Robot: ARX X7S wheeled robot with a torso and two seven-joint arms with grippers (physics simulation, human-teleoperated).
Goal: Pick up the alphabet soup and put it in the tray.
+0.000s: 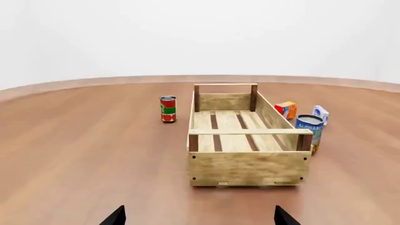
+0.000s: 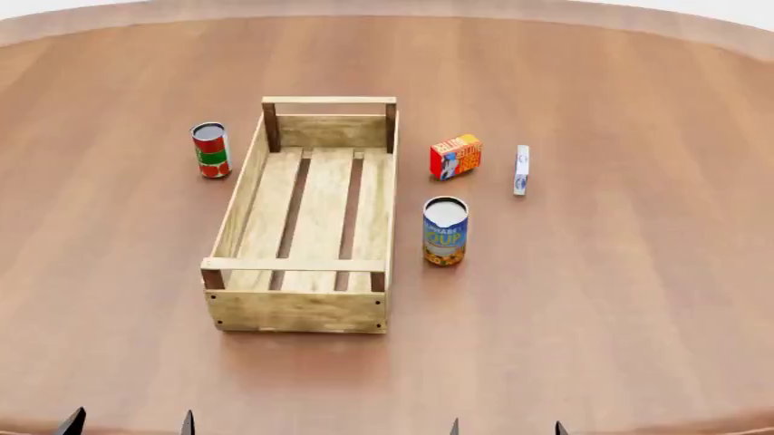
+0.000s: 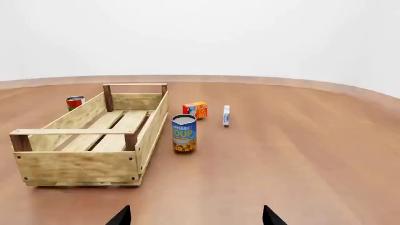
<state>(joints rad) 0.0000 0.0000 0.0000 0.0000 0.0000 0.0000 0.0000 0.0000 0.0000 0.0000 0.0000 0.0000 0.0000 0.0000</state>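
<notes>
The desk (image 2: 629, 299) carries everything, largest first the tray (image 2: 308, 213), empty, lengthwise away from the robot. The soup (image 2: 445, 232) stands upright just beside the tray's right wall, toward its near end. Probably rigid, smooth and moderately heavy, so best gripped across its label at mid-height. Beyond it lie an orange box (image 2: 456, 156) and a small white carton (image 2: 521, 169); the tomato can (image 2: 212, 149) stands off the tray's far left side.

Both left gripper (image 1: 198, 216) and right gripper (image 3: 196, 215) show jaws spread apart, empty. The right wrist view shows the soup's label unobstructed; the left wrist view hides it partly behind the tray.
</notes>
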